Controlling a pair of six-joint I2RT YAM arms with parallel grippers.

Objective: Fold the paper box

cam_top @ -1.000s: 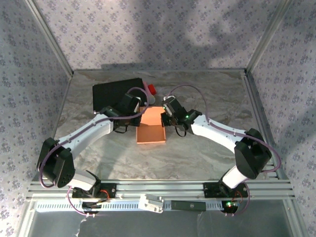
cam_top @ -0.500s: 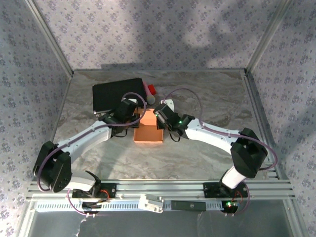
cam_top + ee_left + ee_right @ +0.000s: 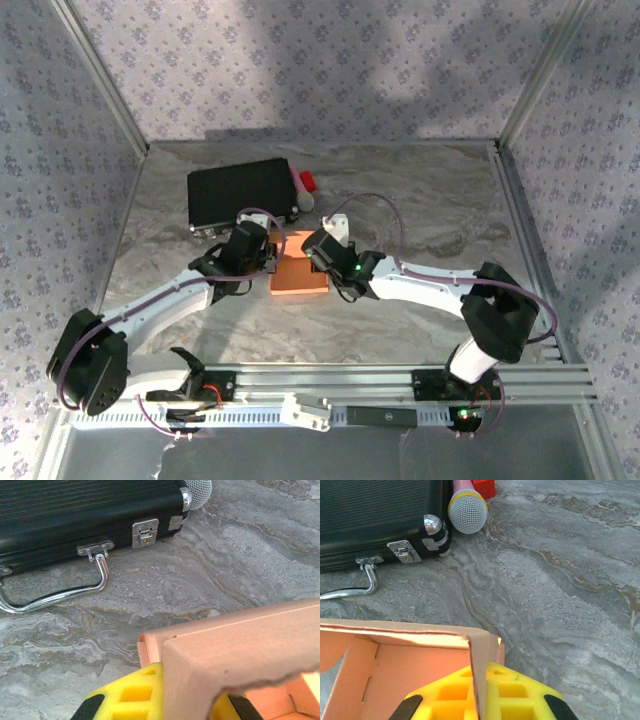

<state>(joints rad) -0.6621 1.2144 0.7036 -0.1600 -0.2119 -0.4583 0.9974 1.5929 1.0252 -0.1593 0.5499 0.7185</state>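
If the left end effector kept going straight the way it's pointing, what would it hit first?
Probably the black case, near its latch, across bare table, though depth is unclear. The left end effector is shut on the paper box.

Soft, even light is falling from overhead in the top external view, and broad dim shadows are spreading across the patterned back wall (image 3: 330, 70) in the upper part of the frame. The arms are casting faint shadows on the marble table (image 3: 430, 200). In the left wrist view the paper box (image 3: 240, 650) is blurring at the lower right, close to the lens, while the chrome handle (image 3: 104, 572) of the black case (image 3: 75, 510) is glinting at the left.
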